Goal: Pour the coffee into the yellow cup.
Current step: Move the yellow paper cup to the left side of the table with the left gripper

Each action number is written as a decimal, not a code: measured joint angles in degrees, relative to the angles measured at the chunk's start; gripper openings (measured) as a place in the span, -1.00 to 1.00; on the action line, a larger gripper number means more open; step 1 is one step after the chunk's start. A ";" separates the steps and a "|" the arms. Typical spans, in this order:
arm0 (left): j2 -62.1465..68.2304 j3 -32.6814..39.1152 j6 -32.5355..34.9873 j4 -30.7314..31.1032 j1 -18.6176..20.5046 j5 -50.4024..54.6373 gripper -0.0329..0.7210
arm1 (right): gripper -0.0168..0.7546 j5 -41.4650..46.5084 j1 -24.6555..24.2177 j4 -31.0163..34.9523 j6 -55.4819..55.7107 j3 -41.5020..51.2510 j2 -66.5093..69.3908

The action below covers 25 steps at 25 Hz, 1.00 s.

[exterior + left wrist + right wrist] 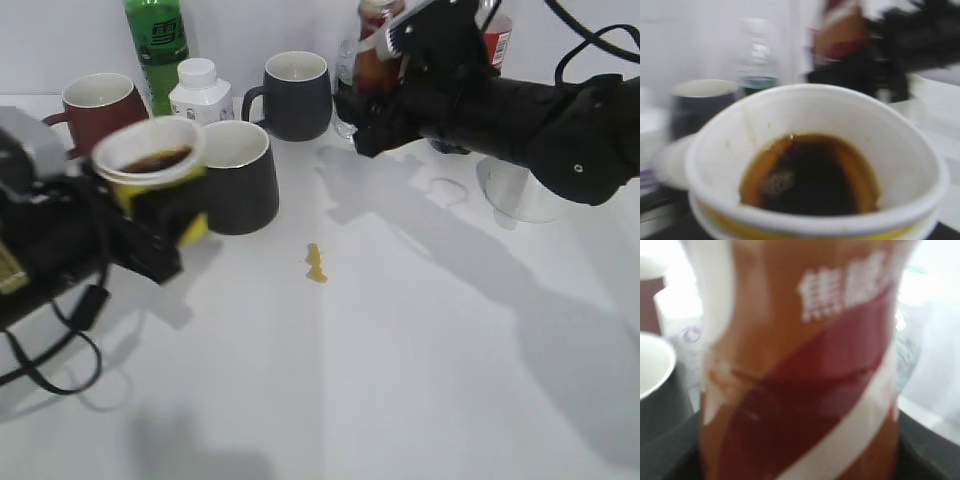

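Note:
My left gripper [150,225] is shut on the yellow cup [155,165] and holds it raised at the left of the table. The cup fills the left wrist view [810,165]; dark coffee liquid lies in its white inside. My right gripper [385,75] is shut on the coffee bottle [378,50], brown with a red-white swirl label, held upright at the back centre among the mugs. The bottle fills the right wrist view [800,365]. The fingertips of both grippers are seen against what they hold.
A dark mug [240,175] stands right behind the yellow cup. Another dark mug [295,95], a brown-red mug [100,105], a white pill bottle [200,90] and a green bottle [157,40] stand at the back. A clear glass [520,190] is at the right. A small yellow scrap [316,263] lies mid-table.

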 joint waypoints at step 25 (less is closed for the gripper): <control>8.98 -5.94 3.23 -5.03 18.14 0.46 0.15 | 0.35 -6.42 0.00 11.47 3.22 0.05 8.15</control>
